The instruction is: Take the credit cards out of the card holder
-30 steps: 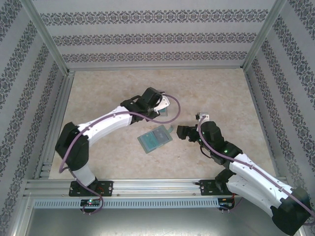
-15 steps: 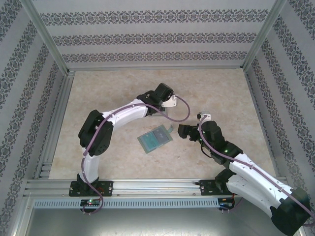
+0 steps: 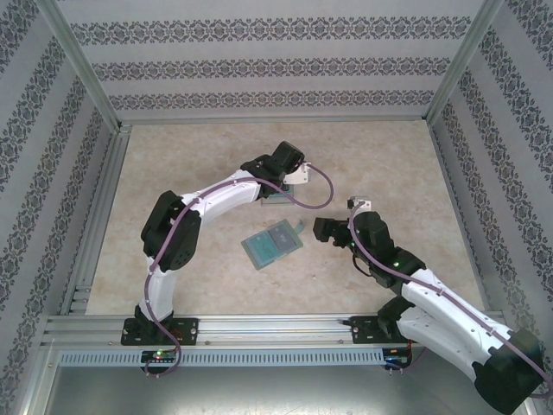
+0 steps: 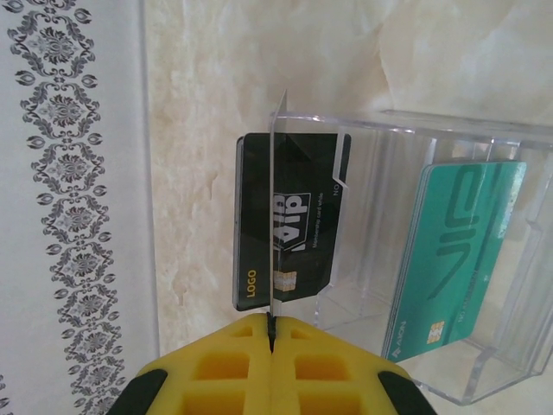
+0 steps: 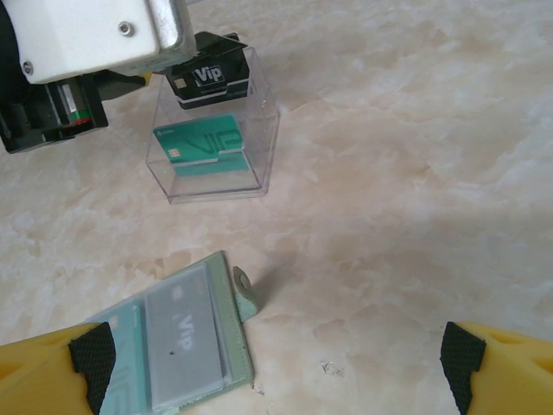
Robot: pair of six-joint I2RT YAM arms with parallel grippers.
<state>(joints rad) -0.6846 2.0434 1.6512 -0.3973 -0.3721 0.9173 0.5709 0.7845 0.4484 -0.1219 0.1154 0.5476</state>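
The right gripper [image 5: 275, 367], nearest the arm bases, is hanging with its jaws spread wide and holding nothing, just beside the tab end of the card holder [image 5: 128, 341]. The card holder is lying open and flat on the marbled table [image 5: 415, 173], between the two grippers. A grey card [image 5: 183, 333] marked "Vip" is showing in the pocket by the tab.

Beyond it, a clear box [image 5: 263, 130] is standing on the table, with a teal card [image 5: 207, 147] leaning in one compartment and a black card [image 5: 212, 78] in the other.

Farthest out, the left gripper [image 4: 270, 333] is reaching over the black-card side of the box. It is clenching a thin sheet [image 4: 270, 216] seen edge-on, judged to be a card, though its face cannot be read.

Step in hand: delivering a withdrawn card to the box. The next move is calling for lowering the sheet inside the wall before letting go. The grey card is then waiting in the holder, which may need pinning while the card is drawn out.
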